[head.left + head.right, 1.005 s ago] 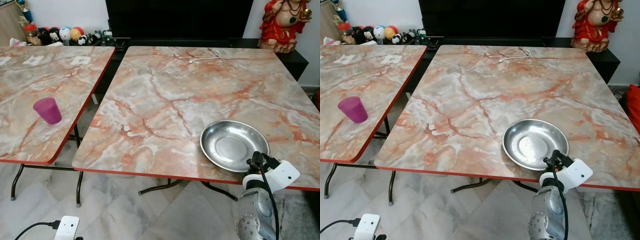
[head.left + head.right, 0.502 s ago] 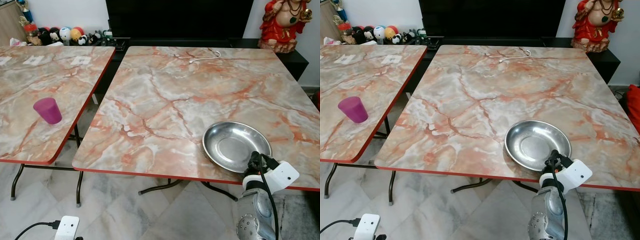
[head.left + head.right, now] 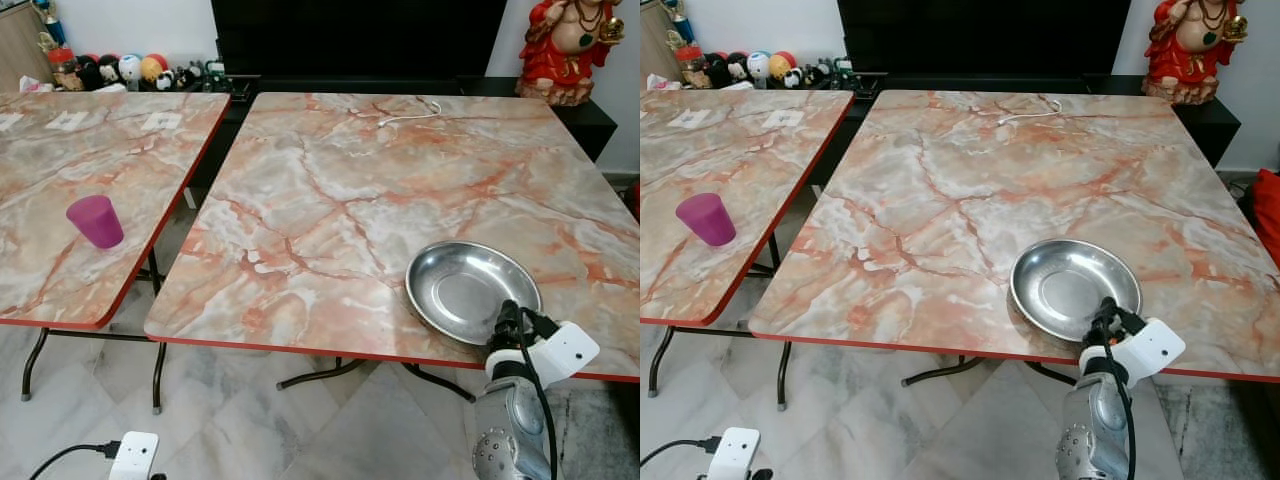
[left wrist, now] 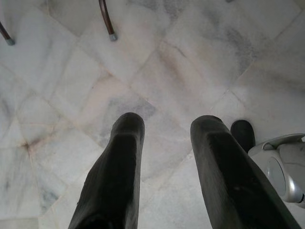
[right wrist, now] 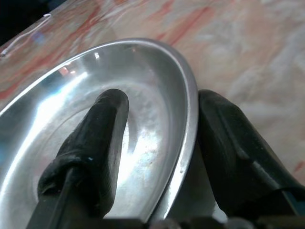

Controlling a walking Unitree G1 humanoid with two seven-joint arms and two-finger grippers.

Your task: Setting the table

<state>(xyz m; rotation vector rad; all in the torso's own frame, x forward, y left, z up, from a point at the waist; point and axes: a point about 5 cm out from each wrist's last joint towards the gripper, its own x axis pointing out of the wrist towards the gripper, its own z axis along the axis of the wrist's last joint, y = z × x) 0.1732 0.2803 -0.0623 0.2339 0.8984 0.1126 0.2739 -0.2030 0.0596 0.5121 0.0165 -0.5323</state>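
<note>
A round steel plate [image 3: 472,290] lies on the right marble table [image 3: 340,180], close to its front edge. My right gripper [image 3: 510,318] is at the plate's near rim. In the right wrist view the plate [image 5: 71,124] lies flat and my right gripper [image 5: 162,98] is open, with one finger over the plate's inside and the other outside the rim. A purple cup [image 3: 95,220] stands upright on the left table [image 3: 60,140]. My left gripper [image 4: 164,126] hangs open over the floor tiles with nothing between its fingers.
A narrow gap with table legs separates the two tables. A white cable [image 3: 410,115] lies at the far side of the right table. A red statue [image 3: 565,45] stands on a dark cabinet behind, and small toys [image 3: 130,70] line the back left.
The steel plate has shifted slightly to the right along the table's front edge, and my right gripper has stayed at its rim. The cup and the left arm have not moved.
</note>
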